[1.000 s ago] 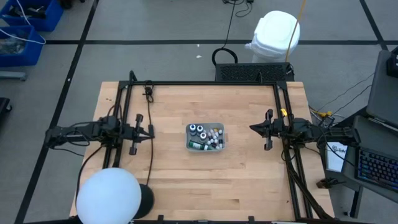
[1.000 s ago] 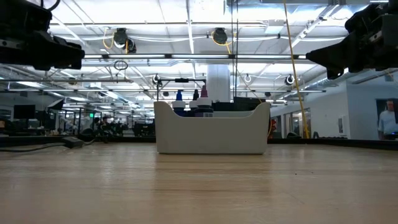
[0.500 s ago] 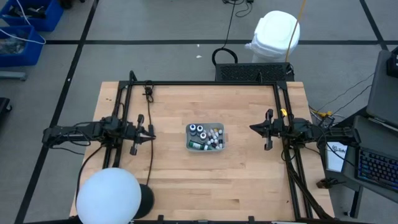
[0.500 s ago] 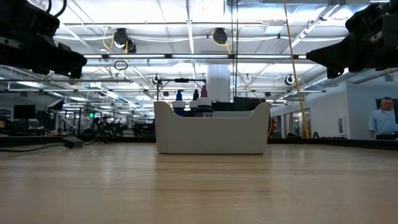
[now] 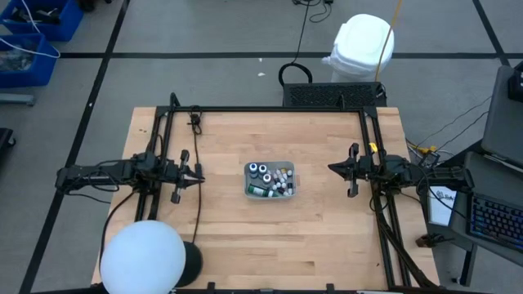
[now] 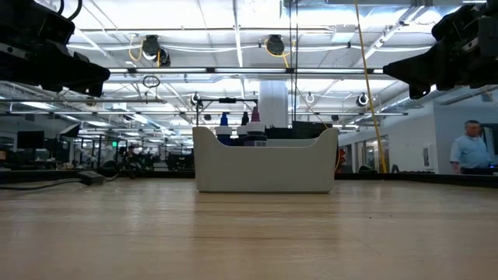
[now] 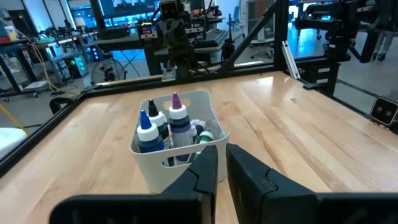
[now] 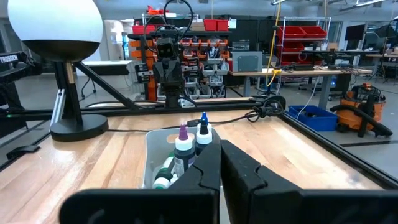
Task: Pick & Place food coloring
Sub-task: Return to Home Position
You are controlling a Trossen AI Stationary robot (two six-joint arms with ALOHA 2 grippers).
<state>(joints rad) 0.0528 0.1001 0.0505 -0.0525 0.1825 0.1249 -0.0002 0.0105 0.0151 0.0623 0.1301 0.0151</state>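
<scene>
The food coloring bottles (image 5: 269,179) stand and lie packed in a small white tray (image 5: 288,193) at the table's middle. In the left wrist view I see a blue-capped bottle (image 7: 145,134), a purple-tipped one (image 7: 178,122) and a green-capped one lying down (image 7: 204,136). My left gripper (image 5: 199,174) hovers shut to the left of the tray, well above the table, pointing at it. My right gripper (image 5: 330,168) hovers shut to the tray's right at similar height, also pointing at it (image 8: 221,163). Neither touches anything.
A lamp with a large white globe (image 5: 140,260) stands at the table's near left corner. Black frame rails (image 5: 270,109) run along the far, left and right edges. Bare wood lies around the tray. A person (image 6: 469,148) is in the room beyond.
My left gripper has dipped slightly lower and tipped a little downward, staying left of the tray. In the room behind, a person has walked toward the left of the low view.
</scene>
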